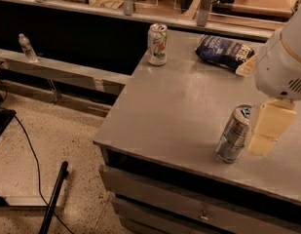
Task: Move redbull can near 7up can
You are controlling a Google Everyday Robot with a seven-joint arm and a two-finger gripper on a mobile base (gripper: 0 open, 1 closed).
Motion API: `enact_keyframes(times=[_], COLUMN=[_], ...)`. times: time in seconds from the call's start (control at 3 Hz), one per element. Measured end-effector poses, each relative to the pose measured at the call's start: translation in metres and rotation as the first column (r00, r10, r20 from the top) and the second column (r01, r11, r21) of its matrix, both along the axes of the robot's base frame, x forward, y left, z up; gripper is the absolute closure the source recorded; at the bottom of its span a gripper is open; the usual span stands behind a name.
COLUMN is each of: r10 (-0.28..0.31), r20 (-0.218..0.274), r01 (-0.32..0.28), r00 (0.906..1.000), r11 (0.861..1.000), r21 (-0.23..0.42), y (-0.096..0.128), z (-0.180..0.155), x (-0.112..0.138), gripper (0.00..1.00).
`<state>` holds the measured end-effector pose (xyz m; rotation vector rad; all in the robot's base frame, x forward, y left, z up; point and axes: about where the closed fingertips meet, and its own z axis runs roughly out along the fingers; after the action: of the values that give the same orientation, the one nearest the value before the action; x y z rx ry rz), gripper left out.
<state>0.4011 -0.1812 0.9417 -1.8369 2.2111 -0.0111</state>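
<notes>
The redbull can point(234, 134), slim and silver with a blue-tinted top, stands upright near the front right of the grey table point(174, 106). The 7up can point(157, 44), wider and whitish-green, stands upright at the table's back left corner, far from the redbull can. My gripper point(268, 130) hangs from the white arm at the right edge of the camera view. It is low over the table, just to the right of the redbull can. Its cream part almost touches the can's side.
A dark blue chip bag point(223, 51) lies at the back of the table, right of the 7up can. A water bottle point(27, 48) stands on a low ledge at the left. A counter with posts runs behind the table. A black cable and pole lie on the floor.
</notes>
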Motion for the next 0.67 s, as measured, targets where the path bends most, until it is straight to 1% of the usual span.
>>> enact_keyframes(times=[0.33, 0.67], r10=[0.015, 0.015], r20=[-0.038, -0.036], r01=[-0.016, -0.017], r00=[0.9992, 0.9993], r11=[0.999, 0.999], r21=[-0.044, -0.047], y=[0.0075, 0.0081], z=[-0.0222, -0.023], x=[-0.0064, -0.0066], gripper=[0.11, 0.27])
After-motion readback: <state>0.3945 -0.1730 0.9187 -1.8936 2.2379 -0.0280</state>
